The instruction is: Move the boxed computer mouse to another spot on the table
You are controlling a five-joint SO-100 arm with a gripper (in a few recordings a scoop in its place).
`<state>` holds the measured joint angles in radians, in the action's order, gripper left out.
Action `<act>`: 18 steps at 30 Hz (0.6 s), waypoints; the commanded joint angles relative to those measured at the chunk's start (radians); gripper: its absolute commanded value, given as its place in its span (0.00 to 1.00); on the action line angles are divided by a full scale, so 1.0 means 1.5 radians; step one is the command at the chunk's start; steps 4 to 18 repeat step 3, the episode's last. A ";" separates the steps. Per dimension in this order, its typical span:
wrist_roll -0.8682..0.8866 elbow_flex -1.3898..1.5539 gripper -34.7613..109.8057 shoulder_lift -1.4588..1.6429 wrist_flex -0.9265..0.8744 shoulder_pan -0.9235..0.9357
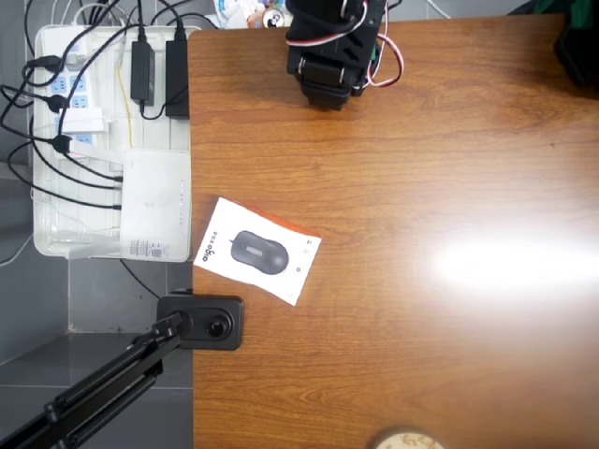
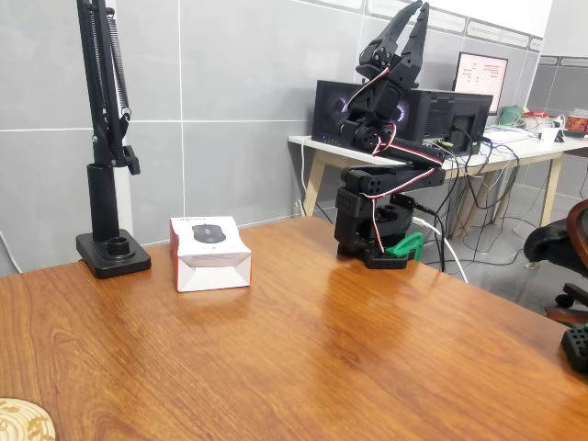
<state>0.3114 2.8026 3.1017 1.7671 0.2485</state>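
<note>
Wood tabletop (image 2: 349, 367), grey tile wall behind. Mouse box (image 2: 210, 253) stands by the lamp base (image 2: 112, 253), free; pincer (image 2: 409, 23) raised, nearly closed, holding nothing, well apart.

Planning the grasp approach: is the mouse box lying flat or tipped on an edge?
Flat. The mouse box rests squarely on the table, its printed mouse face up in the overhead view and level in the fixed view.

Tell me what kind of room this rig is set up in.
Most likely an office or electronics lab. In the fixed view a side desk carries a monitor and tangled cables, and an office chair sits at the right. The overhead view shows a power strip crowded with adapters.
</note>
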 commanded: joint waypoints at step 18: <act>0.004 -0.001 0.24 0.003 0.001 0.003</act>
